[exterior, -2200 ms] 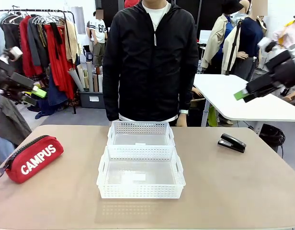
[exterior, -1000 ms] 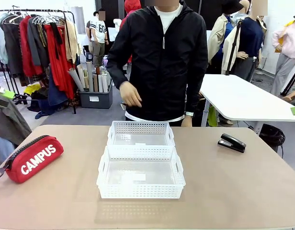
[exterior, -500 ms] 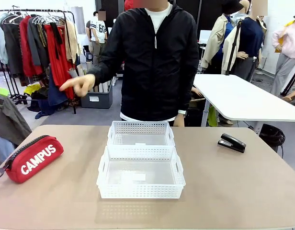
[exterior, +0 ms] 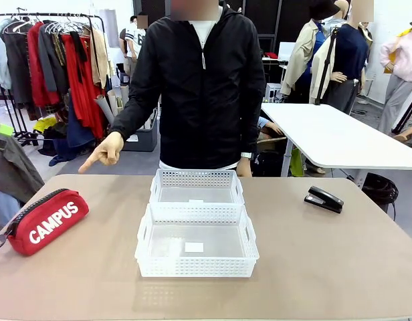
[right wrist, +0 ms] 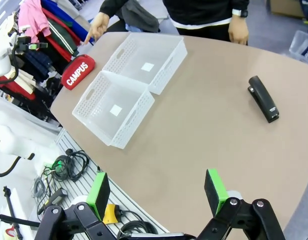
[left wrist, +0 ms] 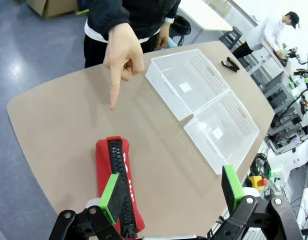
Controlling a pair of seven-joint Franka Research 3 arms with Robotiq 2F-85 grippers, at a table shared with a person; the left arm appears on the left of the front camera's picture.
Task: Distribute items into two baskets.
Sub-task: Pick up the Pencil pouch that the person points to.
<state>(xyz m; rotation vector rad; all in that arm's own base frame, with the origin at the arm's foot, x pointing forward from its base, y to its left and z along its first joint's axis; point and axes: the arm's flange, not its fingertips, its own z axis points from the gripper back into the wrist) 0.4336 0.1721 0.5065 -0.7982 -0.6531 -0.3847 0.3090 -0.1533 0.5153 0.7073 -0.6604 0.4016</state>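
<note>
Our left gripper [left wrist: 171, 187] holds its green-padded fingers spread wide at the bottom of the left wrist view, with nothing between them. Our right gripper [right wrist: 156, 192] stands the same way at the bottom of the right wrist view, jaws apart and empty, above the table's edge.

We see the tan table [exterior: 326, 267] across the whole lower half of the front view. Behind its far edge, at upper centre, stands a person [exterior: 206, 87] in a black jacket. Their pointing hand [exterior: 104, 151], at middle left of the front view, stretches its index finger down and to the left. In the left wrist view it hangs at upper centre above bare tabletop, apart from the pouch. Their other hand [exterior: 244, 167] hangs by the table's far edge, just right of centre.

Two white lattice baskets sit end to end in the middle of the front view, touching. The near basket [exterior: 196, 266] is the lower one and the far basket [exterior: 196, 178] lies above it. Each holds just a small white label on its floor.

The red pouch [exterior: 45, 221], lettered "CAMPUS" in white, lies at lower left of the front view, well apart from the baskets. In the left wrist view it lies at lower left, zipper up, just beyond our left finger.

The black stapler [exterior: 323, 198] lies at middle right of the front view, flat on the table and well apart from the baskets.
</note>
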